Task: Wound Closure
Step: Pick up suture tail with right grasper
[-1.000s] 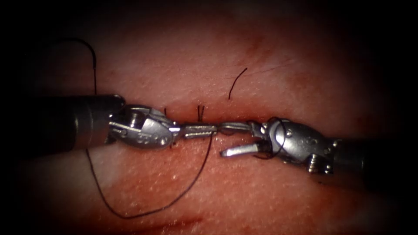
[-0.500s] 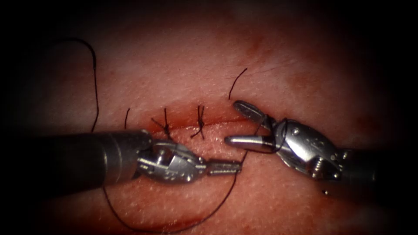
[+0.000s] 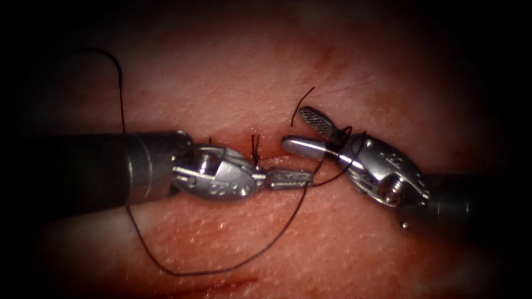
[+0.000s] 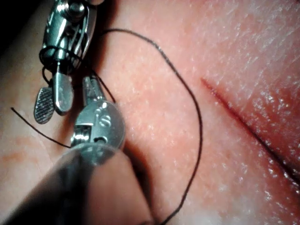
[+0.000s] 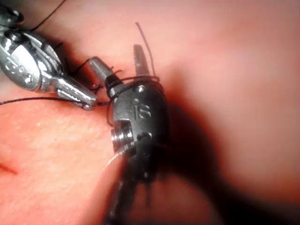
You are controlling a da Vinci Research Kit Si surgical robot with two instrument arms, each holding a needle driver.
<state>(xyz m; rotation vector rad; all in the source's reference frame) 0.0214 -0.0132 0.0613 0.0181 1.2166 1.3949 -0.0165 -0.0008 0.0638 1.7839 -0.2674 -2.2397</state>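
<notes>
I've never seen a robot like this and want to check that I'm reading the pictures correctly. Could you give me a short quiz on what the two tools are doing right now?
1. True or false: the jaws of the right tool are shut.
2. What is clamped in the jaws of the left tool? A) a needle B) the thread C) the tissue
3. Fill in: thread is looped around the ___ tool, just behind its jaws.

Key: 1 false, the jaws stand open. 2 B. 3 right.
</notes>
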